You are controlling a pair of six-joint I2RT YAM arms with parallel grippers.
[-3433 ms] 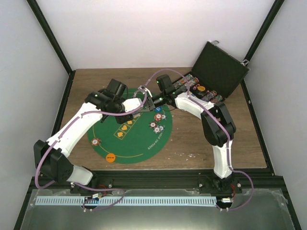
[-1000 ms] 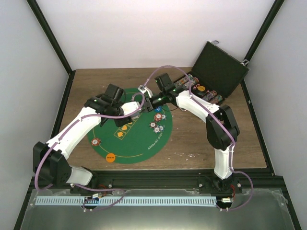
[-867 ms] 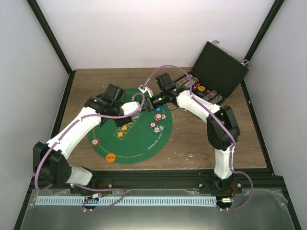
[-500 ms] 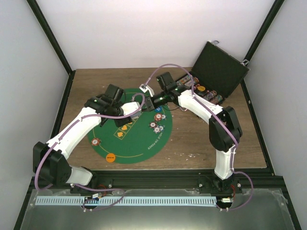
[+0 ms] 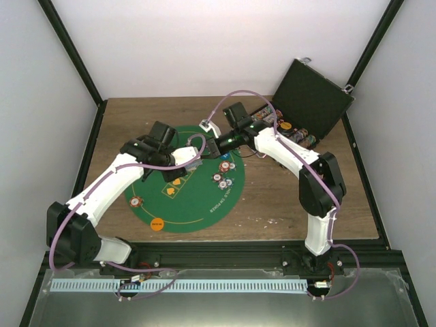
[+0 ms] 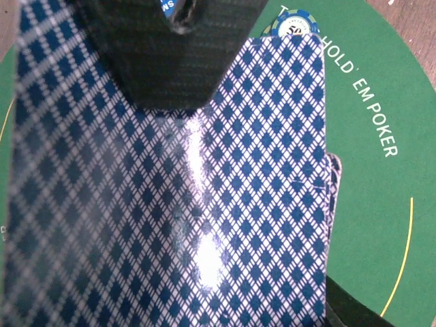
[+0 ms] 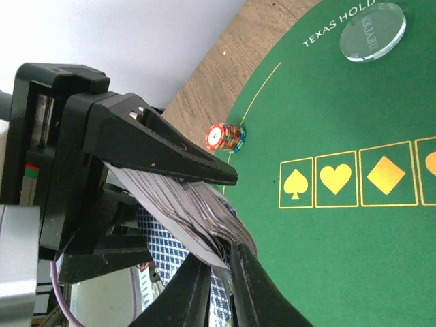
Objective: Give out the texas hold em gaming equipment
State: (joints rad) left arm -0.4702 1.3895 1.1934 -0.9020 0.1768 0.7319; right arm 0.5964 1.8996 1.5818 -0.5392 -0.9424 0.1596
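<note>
"What's holding everything up?"
"A brown wooden table (image 5: 286,197). A big round green felt mat (image 5: 197,201) lies flat on it, left of the middle, close to the near edge."
"Anything else straight on the wood?"
"A black hinged case (image 5: 313,95) in the far right corner, lid standing open."

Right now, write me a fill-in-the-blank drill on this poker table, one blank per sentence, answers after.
1. The left end effector clamps a deck of cards whose backs show a ____ diamond pattern.
2. The round mat is ____ felt.
3. The black case at the table's far right has its lid ____.
4. The flat disc near the mat's near edge is ____.

Answers: blue; green; open; orange.
</note>
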